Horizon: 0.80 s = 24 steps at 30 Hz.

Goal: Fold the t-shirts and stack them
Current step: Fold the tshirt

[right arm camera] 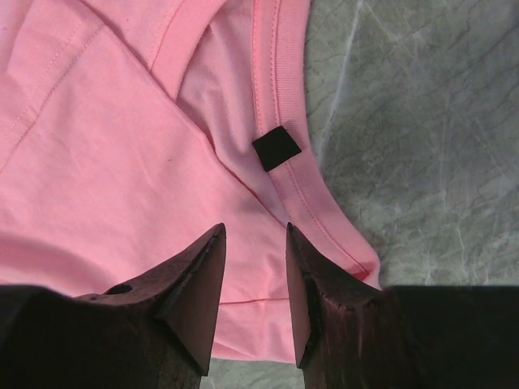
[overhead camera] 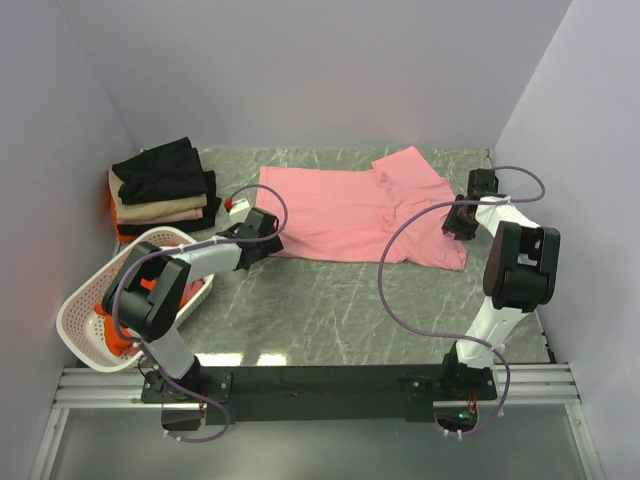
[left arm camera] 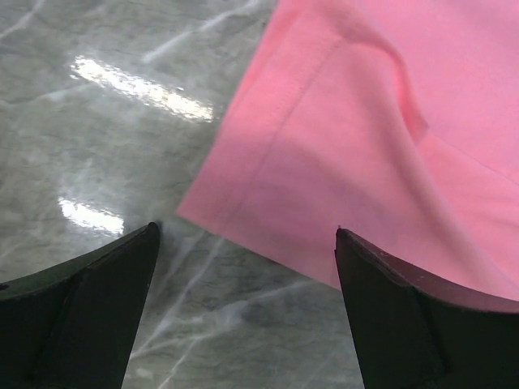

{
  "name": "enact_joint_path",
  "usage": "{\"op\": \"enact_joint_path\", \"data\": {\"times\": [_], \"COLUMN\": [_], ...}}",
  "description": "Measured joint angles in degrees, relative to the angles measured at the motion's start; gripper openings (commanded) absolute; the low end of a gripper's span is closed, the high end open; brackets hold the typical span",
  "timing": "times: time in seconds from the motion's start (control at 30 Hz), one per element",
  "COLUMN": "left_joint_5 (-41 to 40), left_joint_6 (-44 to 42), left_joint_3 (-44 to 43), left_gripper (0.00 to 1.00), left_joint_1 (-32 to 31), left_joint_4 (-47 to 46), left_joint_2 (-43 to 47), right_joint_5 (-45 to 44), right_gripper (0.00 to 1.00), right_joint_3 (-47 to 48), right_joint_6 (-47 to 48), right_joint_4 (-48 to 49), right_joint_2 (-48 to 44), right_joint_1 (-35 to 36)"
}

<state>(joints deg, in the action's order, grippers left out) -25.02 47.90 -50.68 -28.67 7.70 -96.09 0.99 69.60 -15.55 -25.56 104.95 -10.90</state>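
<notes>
A light pink t-shirt lies spread on the marble table, partly folded at its right side. My left gripper is open wide just short of the shirt's near left corner, with nothing between its fingers. My right gripper sits over the shirt's right edge by the collar; its jaws stand a narrow gap apart above the pink cloth, near a black tag. Folded shirts are stacked at the back left: black on top, beige below, an orange-red edge at the side.
A white perforated basket stands at the near left beside the left arm, with orange-red cloth in it. Walls close in at the left, back and right. Purple cables loop over both arms.
</notes>
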Motion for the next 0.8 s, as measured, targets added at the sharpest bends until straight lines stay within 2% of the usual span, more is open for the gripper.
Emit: {"op": "enact_joint_path", "data": {"times": [0.13,0.47,0.57,0.63,0.73,0.77,0.8], "left_joint_5": [-2.25,-3.8,-3.85,-3.96,-4.48,-4.48,-4.44], "left_joint_6": [0.9,1.44,1.36,1.27,1.14,1.18,1.38], "left_joint_3": [0.96,0.98,0.92,0.92,0.81,0.81,0.81], "left_gripper": [0.9,0.52,0.42,0.38,0.24,0.13,0.06], "left_joint_1": [0.37,1.86,1.9,1.9,1.9,1.9,1.9], "left_joint_4": [0.9,1.4,1.29,1.29,1.09,0.98,0.7], "left_joint_2": [1.14,1.31,0.52,-0.26,-0.63,-0.68,-0.76], "right_joint_5": [0.7,1.68,1.68,1.68,1.7,1.7,1.7], "right_gripper": [0.43,0.42,0.42,0.42,0.42,0.42,0.42], "right_joint_3": [0.0,0.0,0.0,0.0,0.0,0.0,0.0], "right_joint_6": [0.0,0.0,0.02,0.04,0.02,0.02,0.02], "right_joint_4": [0.0,-0.02,-0.02,-0.02,-0.02,-0.04,-0.04], "right_joint_2": [0.0,0.0,0.0,0.0,0.0,0.0,0.0], "right_joint_1": [0.0,0.0,0.0,0.0,0.0,0.0,0.0]}}
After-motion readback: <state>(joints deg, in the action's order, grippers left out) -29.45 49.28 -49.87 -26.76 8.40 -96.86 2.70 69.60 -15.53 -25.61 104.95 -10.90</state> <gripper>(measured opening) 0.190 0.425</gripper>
